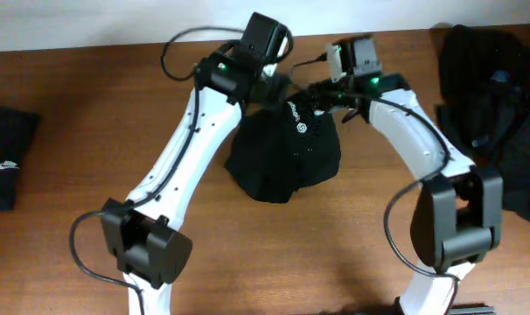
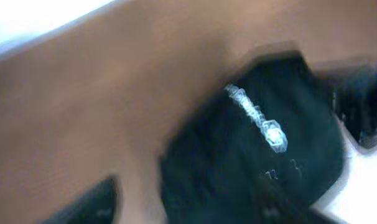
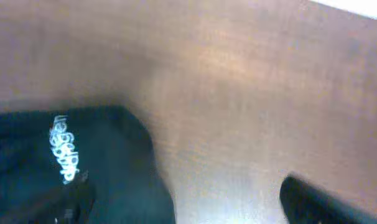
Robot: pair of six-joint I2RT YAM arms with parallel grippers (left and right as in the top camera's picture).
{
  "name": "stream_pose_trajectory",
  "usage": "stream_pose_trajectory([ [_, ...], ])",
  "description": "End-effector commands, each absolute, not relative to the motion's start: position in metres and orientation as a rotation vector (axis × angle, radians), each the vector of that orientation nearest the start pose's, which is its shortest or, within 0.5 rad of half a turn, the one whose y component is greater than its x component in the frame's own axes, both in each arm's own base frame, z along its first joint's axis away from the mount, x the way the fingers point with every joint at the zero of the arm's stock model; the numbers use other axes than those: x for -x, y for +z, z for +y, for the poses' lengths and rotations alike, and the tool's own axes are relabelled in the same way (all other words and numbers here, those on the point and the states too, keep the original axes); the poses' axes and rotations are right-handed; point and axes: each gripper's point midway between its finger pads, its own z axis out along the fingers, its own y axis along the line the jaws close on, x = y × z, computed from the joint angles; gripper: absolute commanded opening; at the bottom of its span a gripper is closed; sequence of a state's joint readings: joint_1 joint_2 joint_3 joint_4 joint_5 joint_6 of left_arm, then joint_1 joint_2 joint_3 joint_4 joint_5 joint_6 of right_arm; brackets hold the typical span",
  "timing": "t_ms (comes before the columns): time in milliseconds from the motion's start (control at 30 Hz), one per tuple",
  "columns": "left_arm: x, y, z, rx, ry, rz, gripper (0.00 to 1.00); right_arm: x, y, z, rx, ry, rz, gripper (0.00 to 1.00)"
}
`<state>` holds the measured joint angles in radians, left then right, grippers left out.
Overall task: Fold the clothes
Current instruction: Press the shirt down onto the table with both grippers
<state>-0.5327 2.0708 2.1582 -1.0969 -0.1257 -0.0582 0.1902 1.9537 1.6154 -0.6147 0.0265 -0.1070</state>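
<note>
While scanning from the near table (image 1: 335, 236) edge: 2 white arms (image 1: 182, 149) with black joints, leaning in toward the middle. Just past the bases, mid-table, crumpled black shirt (image 1: 287, 153), bunched into a rounded heap, resting on the wood, small round white logo and white lettering facing up. About level with it, well apart at the left table edge, flat black folded garment (image 1: 4, 159) with a small white logo.

Further back, at the heap's far edge, left gripper (image 1: 279, 87) over the cloth. Wrist view badly blurred, overhead view blocked by the arm, but fingers spread, not pinching fabric. Just beside it, right gripper (image 1: 324, 94), also at the shirt's far edge. In its wrist view, fingers (image 3: 316, 200) spread wide, 1 over the shirt's lettered edge, the other over bare wood, nothing pinched between.

Toward the far right corner, loose dark pile of clothes (image 1: 497, 96), well apart from the shirt, running off the right edge of the overhead view.
</note>
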Motion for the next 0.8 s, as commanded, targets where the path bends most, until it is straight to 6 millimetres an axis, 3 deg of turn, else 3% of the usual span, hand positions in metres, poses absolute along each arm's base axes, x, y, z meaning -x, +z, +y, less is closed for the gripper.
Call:
stream_pose_trajectory([
  [0,-0.41,0.207,-0.269,-0.614,-0.355,2.661,0.39,-0.488,0.172,0.087,0.288,0.012,2.531,0.99],
  [67,-0.393,0.199,-0.268,-0.642,-0.357,2.726,0.19,-0.463,0.166,0.093,0.311,0.079,2.64,1.0],
  [100,-0.388,0.196,-0.268,-0.654,-0.349,2.744,0.15,-0.454,0.162,0.098,0.326,0.127,2.675,0.96],
  [133,-0.384,0.194,-0.268,-0.663,-0.346,2.759,0.13,-0.442,0.158,0.105,0.345,0.201,2.716,0.87],
  [267,-0.37,0.175,-0.272,-0.672,-0.335,2.82,0.12,-0.419,0.138,0.123,0.378,0.385,2.802,0.3],
  [300,-0.367,0.169,-0.273,-0.664,-0.332,2.838,0.1,-0.415,0.131,0.125,0.38,0.408,2.821,0.22],
  [500,-0.342,0.14,-0.284,-0.681,-0.436,2.934,0.03,-0.411,0.102,0.127,0.392,0.432,2.841,0.06],
  [767,-0.348,0.12,-0.29,-0.602,-0.458,2.933,0.01,-0.433,0.087,0.132,0.396,0.428,2.747,0.04],
])
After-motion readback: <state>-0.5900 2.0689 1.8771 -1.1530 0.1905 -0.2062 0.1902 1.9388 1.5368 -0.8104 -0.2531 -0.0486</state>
